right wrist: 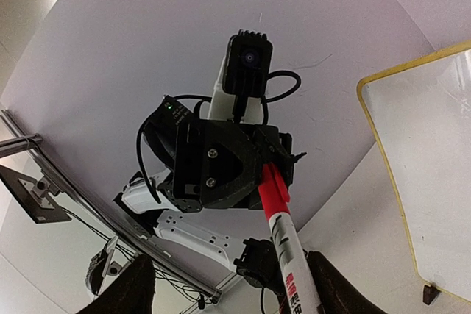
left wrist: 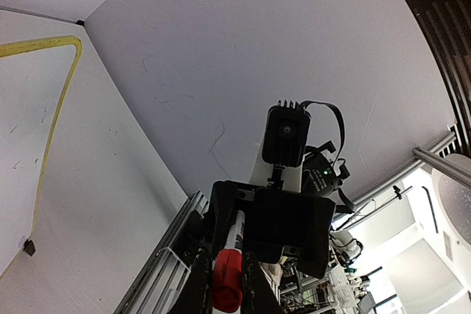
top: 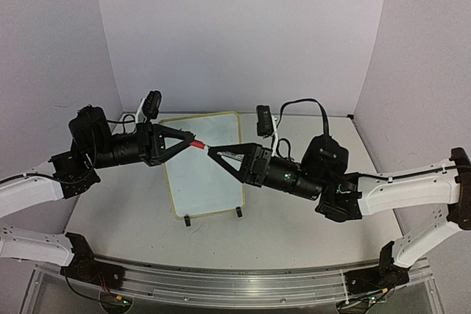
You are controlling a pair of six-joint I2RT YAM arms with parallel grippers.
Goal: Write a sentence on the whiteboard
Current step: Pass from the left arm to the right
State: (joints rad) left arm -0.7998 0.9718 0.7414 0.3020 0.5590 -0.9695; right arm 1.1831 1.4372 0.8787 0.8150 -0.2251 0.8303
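We see a flat, pale grey table [top: 294, 237] in a small room. Plain, smooth walls [top: 235, 34] of soft lilac stand on the left, the far side and the right. A shiny metal rail [top: 235, 283] runs along the near edge of the table.

The small white board with a thin yellow rim and round corners [top: 204, 182] sits left of the middle of the table, towards the back, turned a little. Its two small black feet [top: 188, 220] are at its near edge. Its face looks smooth. It does not lie flat but leans.

Above the far part of the board, two black grippers with pointed, three-cornered fingers come tip to tip. The left gripper [top: 193, 142] reaches in from the left. Its fingers are pinched tight on the round red cap [left wrist: 227, 284] of a long white marker pen [right wrist: 283, 237] with red print on it. The right gripper [top: 211, 151] reaches in from the right, and its fingers stand apart. The pen's white body runs between them. It lies against one finger, with a wide gap to the other. The pen is up in the air and does not touch the board.
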